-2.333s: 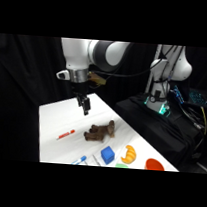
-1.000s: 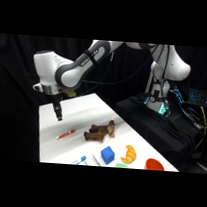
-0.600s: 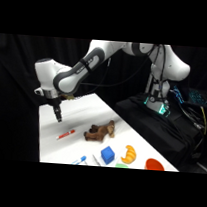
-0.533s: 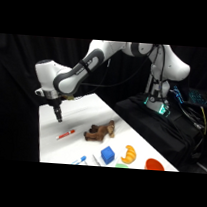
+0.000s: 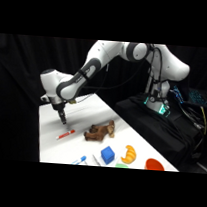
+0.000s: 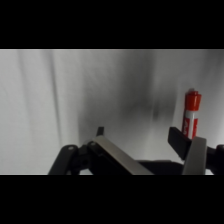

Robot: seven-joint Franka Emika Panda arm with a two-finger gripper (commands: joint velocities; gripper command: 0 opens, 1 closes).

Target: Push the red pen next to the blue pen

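Here we have the white arm's two-finger gripper [image 5: 64, 120] low over the far left part of the white table [image 5: 48, 148], just beyond the thin red pen with a whitish end [image 5: 65, 135], which lies flat on the table. In the wrist view the two fingers stand spread apart with bare table between them, holding nothing, and the red pen [image 6: 191, 112] sits off by the right-hand finger [image 6: 181, 140] rather than centred. The small blue-and-white pen [image 5: 80, 160] lies at the table's near edge, well apart from the red one, beside a chunky blue cube [image 5: 107, 154].

We judge the push has yet to begin. The risk is an off-centre contact: a finger catching only one end would spin the pen instead of sliding it. A long push could also roll it off line, toward the brown plush toy [image 5: 100, 131], or nudge the blue pen over the edge.
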